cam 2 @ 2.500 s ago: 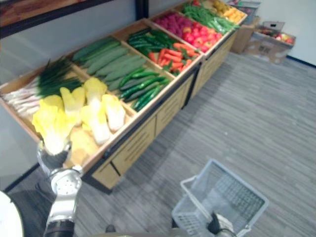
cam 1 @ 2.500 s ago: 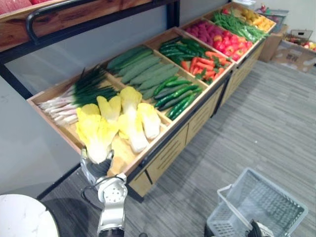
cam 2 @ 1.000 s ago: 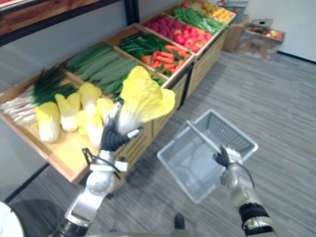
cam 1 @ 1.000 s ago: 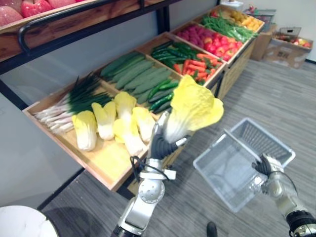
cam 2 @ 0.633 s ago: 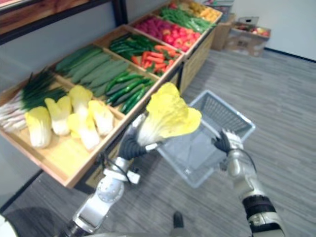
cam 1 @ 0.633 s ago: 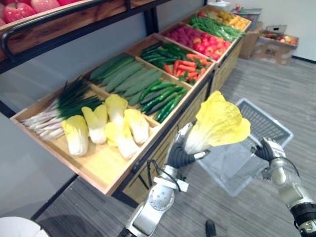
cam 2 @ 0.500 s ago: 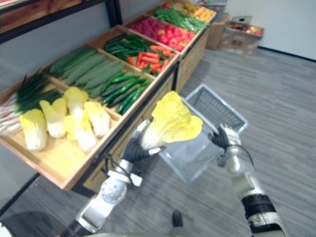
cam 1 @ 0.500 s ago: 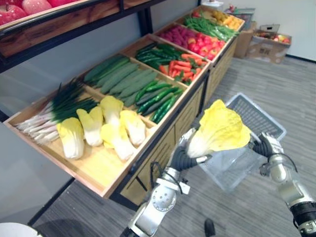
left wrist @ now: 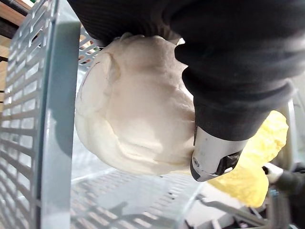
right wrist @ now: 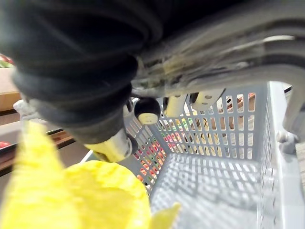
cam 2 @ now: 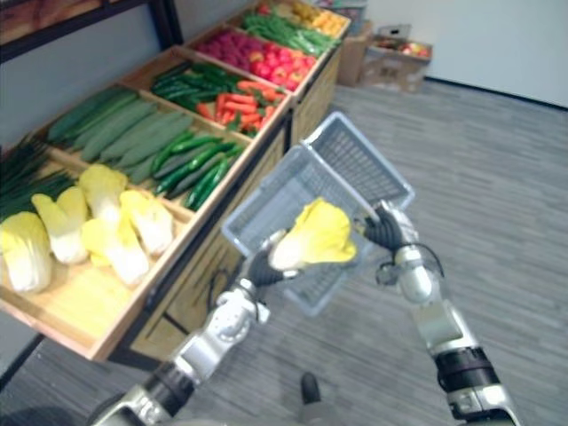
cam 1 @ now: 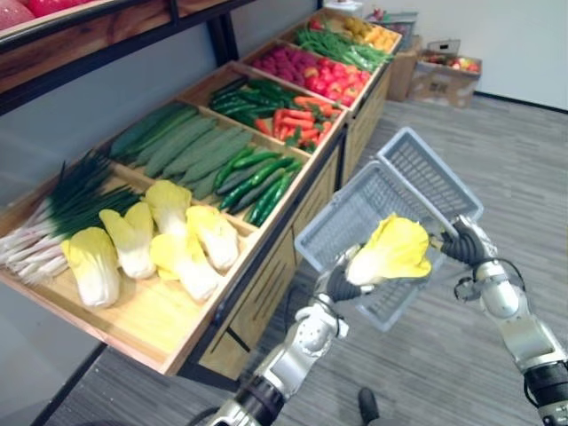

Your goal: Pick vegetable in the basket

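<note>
Cabbage has dropped since half a sec ago: L hand (cam 1: 342,284) now has the napa cabbage (cam 1: 390,251) inside the mouth of the grey basket (cam 1: 404,169), yellow leafy end in first, where before it was up in front of the basket. Basket's been swung higher and tipped, open side facing the L hand, w/ R hand (cam 1: 463,244) at its far edge. L fingers (left wrist: 214,152) are wrapped round the white stem end, cabbage not let go. R fingers are clamped on the basket's handle. Off to robot's left is a wooden produce stand (cam 1: 160,328) w/ more napa cabbages (cam 1: 182,257), scallions (cam 1: 62,209), cucumbers (cam 1: 182,146), carrots (cam 1: 302,120).
</note>
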